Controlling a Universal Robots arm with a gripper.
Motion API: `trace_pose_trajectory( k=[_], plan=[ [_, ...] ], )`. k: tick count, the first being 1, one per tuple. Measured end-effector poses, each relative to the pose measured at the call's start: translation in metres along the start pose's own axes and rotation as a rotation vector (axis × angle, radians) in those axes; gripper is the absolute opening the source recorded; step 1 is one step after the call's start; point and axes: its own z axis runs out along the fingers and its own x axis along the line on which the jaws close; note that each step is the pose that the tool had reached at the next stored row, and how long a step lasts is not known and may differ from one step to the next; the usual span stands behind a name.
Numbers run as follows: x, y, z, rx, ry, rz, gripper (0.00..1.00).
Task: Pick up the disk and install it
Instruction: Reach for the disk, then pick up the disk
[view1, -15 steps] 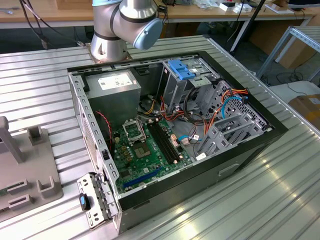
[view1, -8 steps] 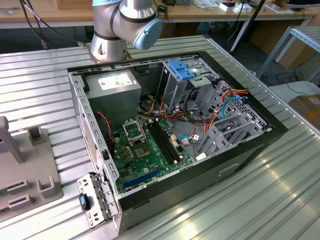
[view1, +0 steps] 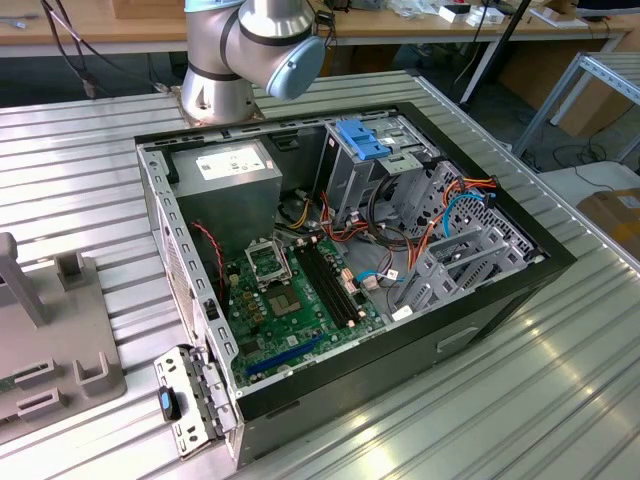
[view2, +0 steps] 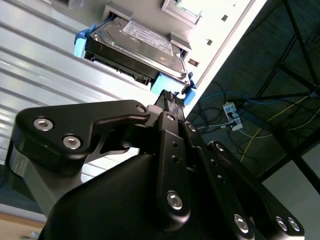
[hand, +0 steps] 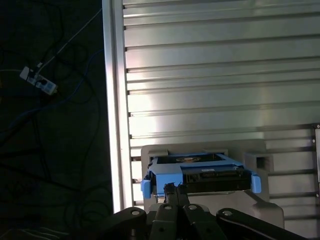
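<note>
End effector sits nearest in both wrist views: black linkage w/ fingers drawn close together, tips lined up in view w/ the near blue rail of the disk. Can't tell whether they actually nip the rail or just meet clear of it. Disk rests in a grey cradle on the ribbed metal surface, close to that surface's edge, w/ floor cables beyond. Cradle prob. holds it raised and square so a rail is exposed for a grasp instead of lying flush on the ribs. Looks-wise it's a flat metal slab. The silvery top w/ a white label faces up in the second wrist view, and the connector end faces the first wrist cam. Bright blue plastic rails run along its sides, w/ small tabs sticking out at the corners. Exterior view: arm stands behind the open computer case, lid off and board exposed, prob. so the bay by the light-blue latch is reachable from above. Install not yet done, judging by disk pos.
</note>
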Motion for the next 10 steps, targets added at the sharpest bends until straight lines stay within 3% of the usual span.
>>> trace_pose_trajectory(
  k=[10],
  plan=[
    [-0.0001,-0.0001,0.0021,0.0,0.0,0.0,0.11]
  ],
)
